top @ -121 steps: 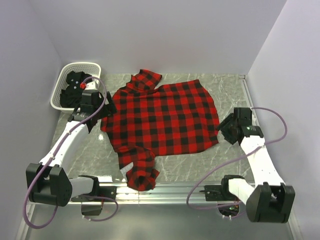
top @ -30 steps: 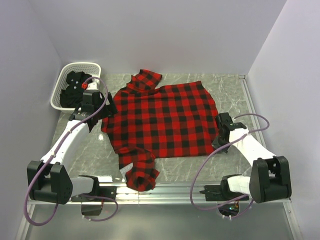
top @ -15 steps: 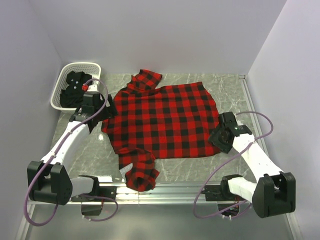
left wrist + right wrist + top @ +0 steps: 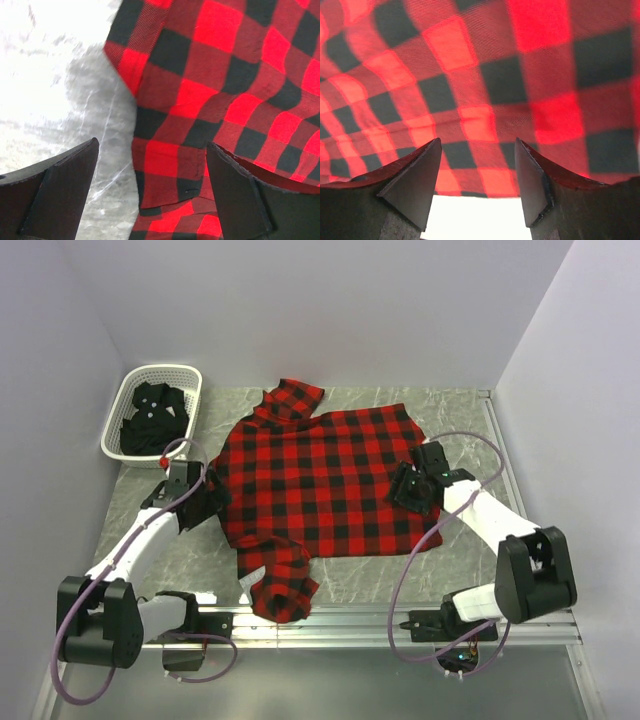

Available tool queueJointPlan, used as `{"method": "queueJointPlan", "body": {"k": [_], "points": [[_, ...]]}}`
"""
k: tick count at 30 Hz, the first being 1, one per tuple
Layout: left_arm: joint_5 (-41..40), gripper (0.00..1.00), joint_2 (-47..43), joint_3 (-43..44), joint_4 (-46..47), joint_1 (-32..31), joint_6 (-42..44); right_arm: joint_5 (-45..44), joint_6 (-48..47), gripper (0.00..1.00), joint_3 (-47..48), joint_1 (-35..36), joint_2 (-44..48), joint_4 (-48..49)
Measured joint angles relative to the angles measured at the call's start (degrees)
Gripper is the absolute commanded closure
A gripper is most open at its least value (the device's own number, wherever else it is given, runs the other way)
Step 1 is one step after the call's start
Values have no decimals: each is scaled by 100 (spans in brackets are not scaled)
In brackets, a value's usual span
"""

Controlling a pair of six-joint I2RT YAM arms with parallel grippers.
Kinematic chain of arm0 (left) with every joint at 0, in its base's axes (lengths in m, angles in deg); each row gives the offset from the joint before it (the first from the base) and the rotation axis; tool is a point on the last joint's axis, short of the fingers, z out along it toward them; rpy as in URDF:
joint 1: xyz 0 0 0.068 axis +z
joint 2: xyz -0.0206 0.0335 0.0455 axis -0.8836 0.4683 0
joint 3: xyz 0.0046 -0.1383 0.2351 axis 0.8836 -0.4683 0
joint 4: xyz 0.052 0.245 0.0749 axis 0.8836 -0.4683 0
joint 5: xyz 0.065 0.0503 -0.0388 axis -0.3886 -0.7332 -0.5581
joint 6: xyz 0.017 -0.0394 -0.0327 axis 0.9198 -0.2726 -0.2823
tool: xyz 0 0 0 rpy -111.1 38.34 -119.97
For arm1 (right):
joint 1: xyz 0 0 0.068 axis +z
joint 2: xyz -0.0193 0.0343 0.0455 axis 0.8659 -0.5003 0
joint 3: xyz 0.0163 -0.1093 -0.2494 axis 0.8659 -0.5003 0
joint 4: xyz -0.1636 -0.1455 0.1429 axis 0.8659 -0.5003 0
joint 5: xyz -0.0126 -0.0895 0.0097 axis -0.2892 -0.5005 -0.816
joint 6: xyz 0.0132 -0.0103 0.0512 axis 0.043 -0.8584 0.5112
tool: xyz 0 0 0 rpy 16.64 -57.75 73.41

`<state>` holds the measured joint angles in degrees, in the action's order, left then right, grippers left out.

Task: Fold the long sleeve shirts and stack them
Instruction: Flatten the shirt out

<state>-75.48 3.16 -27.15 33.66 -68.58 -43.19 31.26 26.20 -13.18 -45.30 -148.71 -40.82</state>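
Note:
The red-and-black flannel shirt [image 4: 320, 475] lies spread flat on the table, with one sleeve bunched at the near edge and the other at the far side. My left gripper [image 4: 212, 502] is open at the shirt's left edge. In the left wrist view [image 4: 152, 195] one finger is over bare table and the other over the flannel [image 4: 225, 75]. My right gripper [image 4: 402, 487] is open over the shirt's right part, and the right wrist view [image 4: 477, 175] shows the check cloth [image 4: 485, 75] close under it. The black shirt [image 4: 150, 415] lies crumpled in the basket.
The white lattice basket [image 4: 190, 375] stands at the far left corner. The marble table [image 4: 460, 415] is walled at the back and both sides. A metal rail [image 4: 350, 615] runs along the near edge, with the arm bases and cables on it.
My right gripper has moved left from the shirt's right edge onto the cloth. My left gripper has slid nearer along the shirt's left edge. The shirt lies as before.

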Motion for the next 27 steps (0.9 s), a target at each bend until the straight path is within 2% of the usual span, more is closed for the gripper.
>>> {"method": "queueJointPlan", "body": {"k": [6, 13, 16, 22, 25, 27], "points": [[286, 18, -59, -551, 308, 195, -643, 321, -284, 35, 192, 83, -387, 468], [732, 30, 212, -938, 643, 199, -1080, 428, -470, 35, 173, 83, -557, 522], [848, 51, 304, -973, 807, 205, -1176, 433, -525, 35, 140, 83, -555, 566], [990, 76, 328, -1099, 852, 210, -1292, 474, -549, 35, 24, 81, -505, 597], [1064, 99, 328, -1145, 796, 210, -1346, 505, -560, 35, -46, 55, -380, 595], [1126, 99, 310, -1156, 763, 210, -1357, 505, -562, 35, -52, 28, -299, 588]]}}
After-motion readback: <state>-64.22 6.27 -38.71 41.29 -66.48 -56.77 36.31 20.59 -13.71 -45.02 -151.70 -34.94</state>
